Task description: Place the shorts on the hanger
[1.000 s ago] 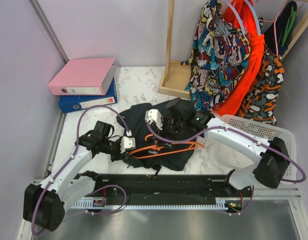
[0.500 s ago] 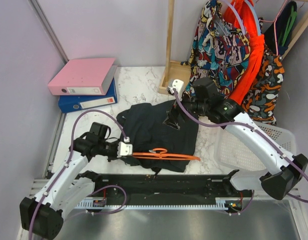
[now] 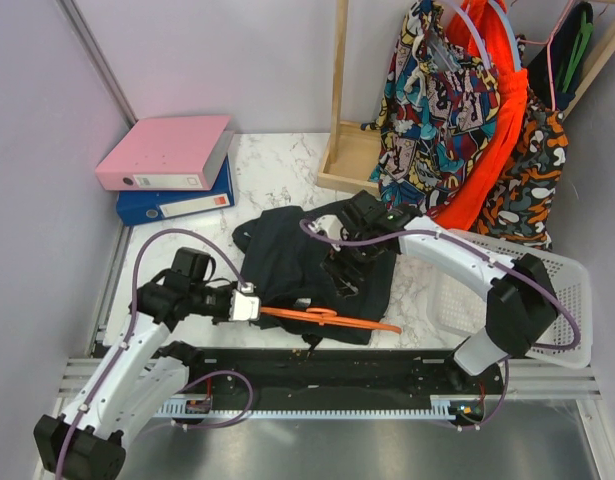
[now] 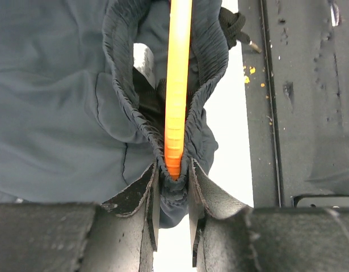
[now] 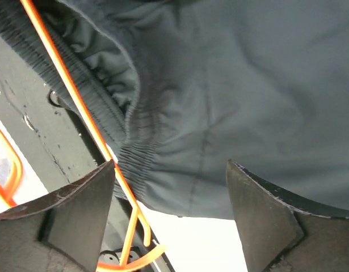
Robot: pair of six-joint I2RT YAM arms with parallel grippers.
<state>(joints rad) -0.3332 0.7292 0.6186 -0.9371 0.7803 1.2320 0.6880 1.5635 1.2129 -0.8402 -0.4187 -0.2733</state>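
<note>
The black shorts (image 3: 292, 260) lie crumpled on the marble table. The orange hanger (image 3: 332, 318) lies along their near edge, its bar running inside the gathered waistband (image 4: 205, 85). My left gripper (image 3: 249, 305) is shut on the hanger's left end (image 4: 173, 158), with waistband fabric pinched around it. My right gripper (image 3: 347, 272) hovers open over the middle of the shorts (image 5: 236, 85), nothing between its fingers (image 5: 78, 209). In the right wrist view the hanger bar (image 5: 78, 107) runs past the left finger, and the curled hook (image 5: 134, 255) shows below.
A pink binder (image 3: 165, 152) lies on a blue one (image 3: 172, 203) at the back left. A wooden rack (image 3: 339, 100) with colourful garments (image 3: 437, 110) and an orange garment (image 3: 492, 130) stands behind. A white basket (image 3: 552, 285) sits at the right, a black rail (image 3: 317, 370) in front.
The right gripper rose from the hanger toward the rack, then came back down over the shorts, open. The left gripper kept its hold and drew slightly leftward.
</note>
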